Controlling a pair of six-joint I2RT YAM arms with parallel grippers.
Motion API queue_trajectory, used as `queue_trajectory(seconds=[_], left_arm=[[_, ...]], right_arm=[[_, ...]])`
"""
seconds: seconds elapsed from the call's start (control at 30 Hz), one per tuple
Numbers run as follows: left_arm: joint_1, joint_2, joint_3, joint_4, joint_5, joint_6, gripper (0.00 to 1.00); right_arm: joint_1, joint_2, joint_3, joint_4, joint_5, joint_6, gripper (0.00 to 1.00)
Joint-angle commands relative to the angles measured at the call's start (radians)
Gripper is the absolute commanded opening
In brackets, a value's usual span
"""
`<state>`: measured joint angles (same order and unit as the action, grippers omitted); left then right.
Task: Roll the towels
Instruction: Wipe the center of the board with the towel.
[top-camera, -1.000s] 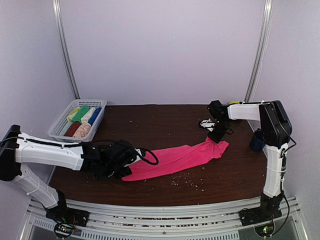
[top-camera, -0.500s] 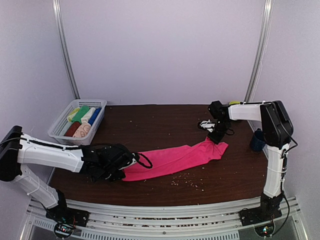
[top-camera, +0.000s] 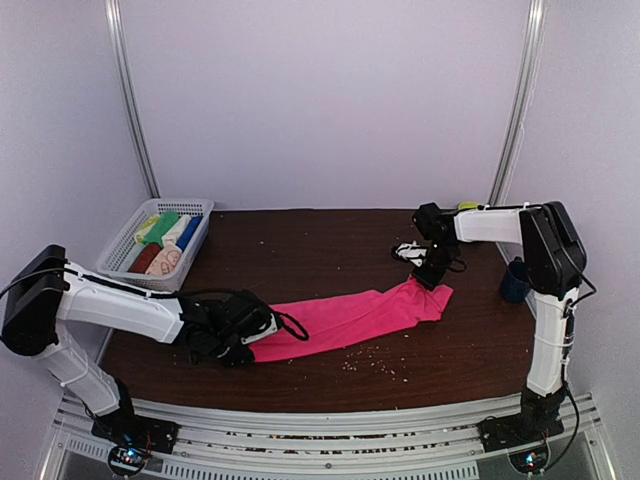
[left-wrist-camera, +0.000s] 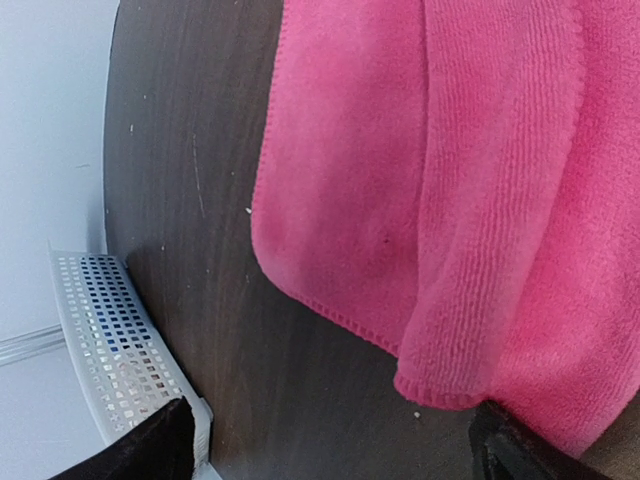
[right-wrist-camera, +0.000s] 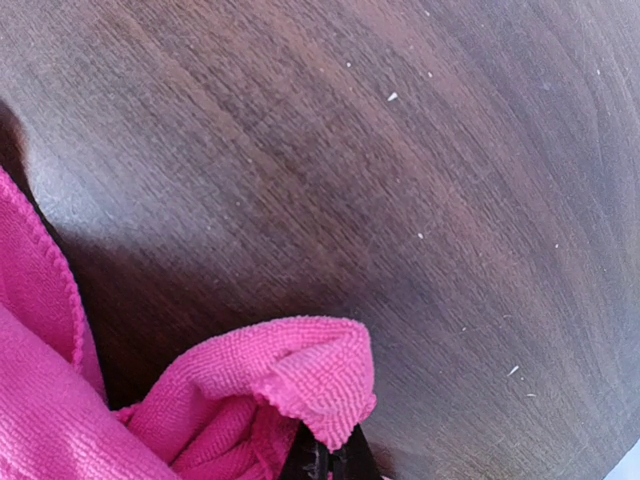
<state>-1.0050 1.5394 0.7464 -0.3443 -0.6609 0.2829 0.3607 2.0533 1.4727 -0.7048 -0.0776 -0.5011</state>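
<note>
Top external view, contents of work area.

Bench (top-camera: 320, 250): dark brown wood grain, scattered with pale specks, thickest near the front middle.

Pink towel (top-camera: 350, 315): one, plain hot pink, unrolled. It lies on the bench as a long, loosely folded strip running from front left up toward the right, with one claw at each end.

Left claw (top-camera: 258, 338): low over the bench at the strip's left end, jaws spread wide and gripping nothing. In the left wrist view its dark fingers (left-wrist-camera: 150, 450) show only at the bottom corners. The towel's folded end, with its stitched hem, lies flat on the wood ahead of them.

Right claw (right-wrist-camera: 328, 462): at the strip's right end, clamped tight on a bunched fold of the pink towel. In the right wrist view the cloth rises in a small hump just above the closed tips, with bare wood beyond.

Basket (top-camera: 117, 252): white plastic mesh, at the bench's back left corner, well apart from the pink towel. It holds:
- green towel (top-camera: 160, 228), rolled
- cream towel (top-camera: 175, 232), rolled
- blue towel (top-camera: 189, 232), rolled
- brown towel (top-camera: 146, 258), rolled
- peach towel (top-camera: 165, 262), pale pattern, rolled

Cup (top-camera: 514, 281): dark blue, at the bench's right edge beside the right arm's upright link.
</note>
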Motion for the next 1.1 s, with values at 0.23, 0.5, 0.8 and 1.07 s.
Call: queue_trajectory(seconds=[0.23, 0.5, 0.8, 1.07], left_arm=[[0.014, -0.005, 0.020, 0.105, 0.021, 0.015, 0.98], [0.014, 0.069, 0.038, 0.125, -0.031, 0.007, 0.98], [0.019, -0.010, 0.021, 0.209, -0.072, 0.018, 0.98], [0.038, 0.038, 0.038, 0.227, -0.094, 0.005, 0.98]], right_arm=[[0.009, -0.041, -0.024, -0.013, -0.015, -0.005, 0.00], [0.009, -0.049, -0.027, -0.013, -0.035, -0.007, 0.00], [0.012, -0.034, -0.025, -0.024, -0.054, -0.008, 0.00], [0.017, -0.030, -0.021, -0.033, -0.077, -0.011, 0.00]])
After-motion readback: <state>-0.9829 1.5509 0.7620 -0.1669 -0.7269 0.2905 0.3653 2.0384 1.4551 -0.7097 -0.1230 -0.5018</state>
